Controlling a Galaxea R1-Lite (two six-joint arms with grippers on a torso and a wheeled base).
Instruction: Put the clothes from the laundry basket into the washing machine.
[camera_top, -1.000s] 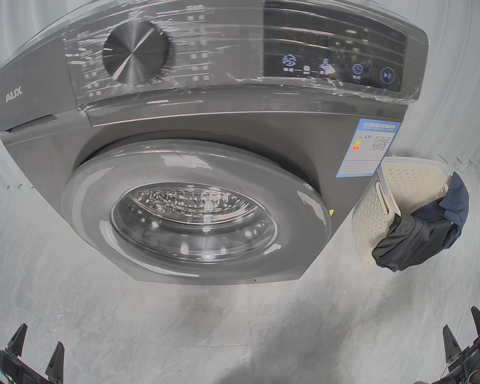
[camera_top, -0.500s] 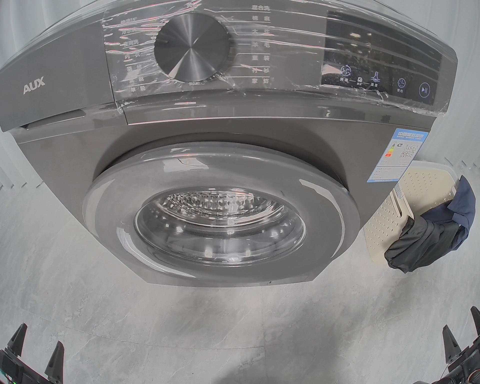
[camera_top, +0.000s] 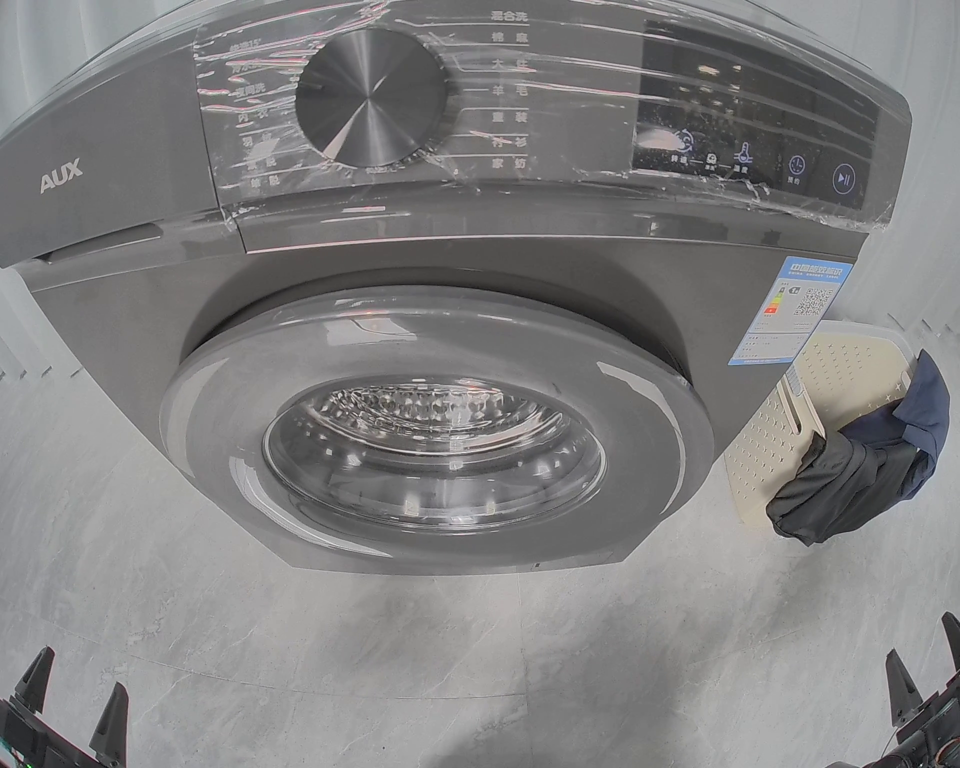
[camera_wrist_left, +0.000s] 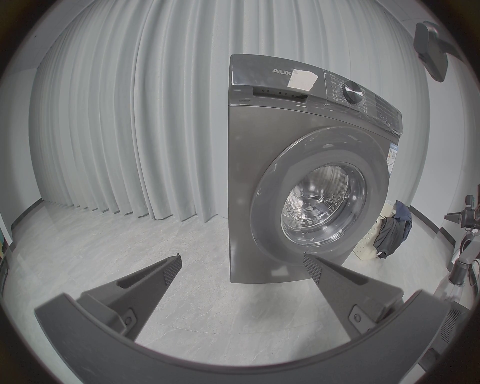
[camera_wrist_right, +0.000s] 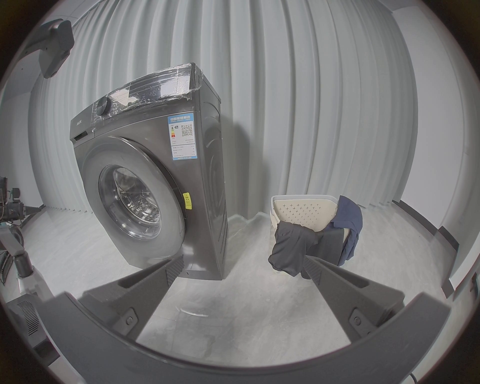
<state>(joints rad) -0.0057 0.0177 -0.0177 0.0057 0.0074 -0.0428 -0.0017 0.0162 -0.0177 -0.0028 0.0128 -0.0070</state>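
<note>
— Clothes (camera_top: 860, 465) in the washing machine (camera_top: 450, 250) yet?

— No. At the far left, the left gripper (camera_top: 80, 668) hangs low over the pale floor (camera_top: 500, 650). Its fingers are spread wide with nothing between them.

— And the machine?

— It is grey and stands on the floor in the middle of the head view. Its round door (camera_top: 200, 420) is closed, and the metal drum shows through the glass (camera_top: 430, 455). Clear film covers the panel with the dial (camera_top: 370, 95). A blue-edged label (camera_top: 795, 310) sits at the upper right of the front.

— The basket?

— The cream laundry basket (camera_top: 770, 450) stands on the floor to the machine's right, near it but apart. The clothes are there. A dark grey garment (camera_top: 830, 490) hangs over the front rim and down the outside. A navy one (camera_top: 925, 400) drapes over the corner beside it, touching it.

— Far right?

— The right gripper (camera_top: 918, 640) is low there, released too and empty, well apart from the basket. A white pleated curtain (camera_wrist_right: 300, 100) hangs behind everything.
</note>
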